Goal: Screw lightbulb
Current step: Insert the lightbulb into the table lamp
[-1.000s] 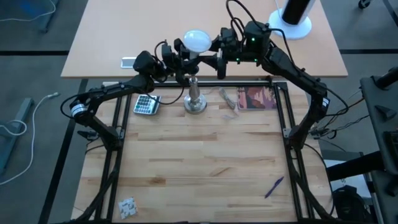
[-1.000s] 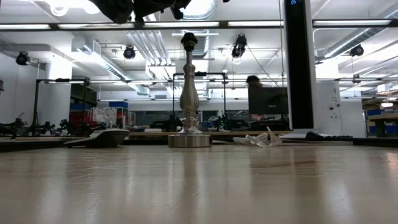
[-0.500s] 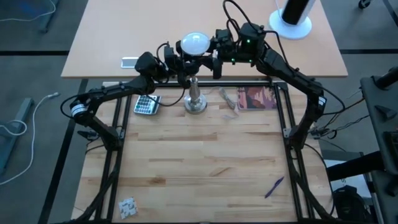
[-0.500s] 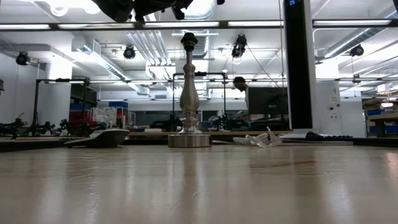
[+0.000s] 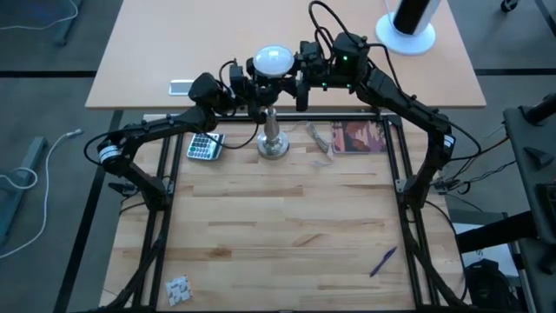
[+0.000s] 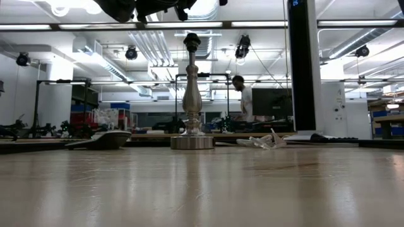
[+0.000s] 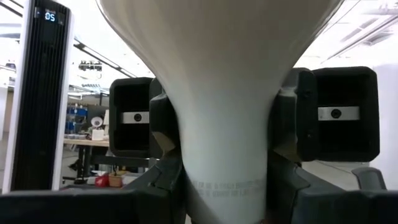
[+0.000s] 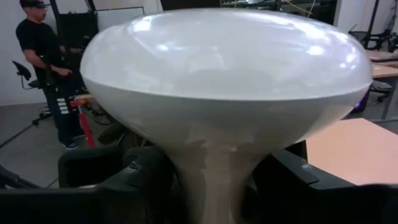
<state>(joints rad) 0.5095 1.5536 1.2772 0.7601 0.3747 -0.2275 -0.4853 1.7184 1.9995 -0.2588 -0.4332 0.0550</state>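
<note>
Lightbulb [image 5: 271,59] held high above the wooden surface [image 5: 278,235], its round white dome up and its narrow neck pointing down, just over the black socket of the silver lamp stand [image 5: 272,139]. The left gripper [image 5: 254,87] comes in from the left, and its jaws pinch the neck; the left wrist view shows dark fingers [image 7: 166,140] pressed against both sides of the white neck [image 7: 224,149]. The right gripper [image 5: 300,83] sits close on the bulb's other side. In the right wrist view the dome [image 8: 227,56] fills the picture, with the right arm's dark fingers [image 8: 283,174] flanking the neck below it; whether those jaws actually touch the glass cannot be told.

On the surface, a calculator [image 5: 203,146] lies left of the stand, clear plastic wrapping [image 5: 319,137] and a reddish booklet [image 5: 357,136] to its right. A purple pen [image 5: 383,260] lies near the right front corner, a small crumpled scrap [image 5: 177,288] at the left front. A white cylinder on a round base [image 5: 407,24] stands on the tan desk beyond. A person [image 6: 240,94] shows in the room behind.
</note>
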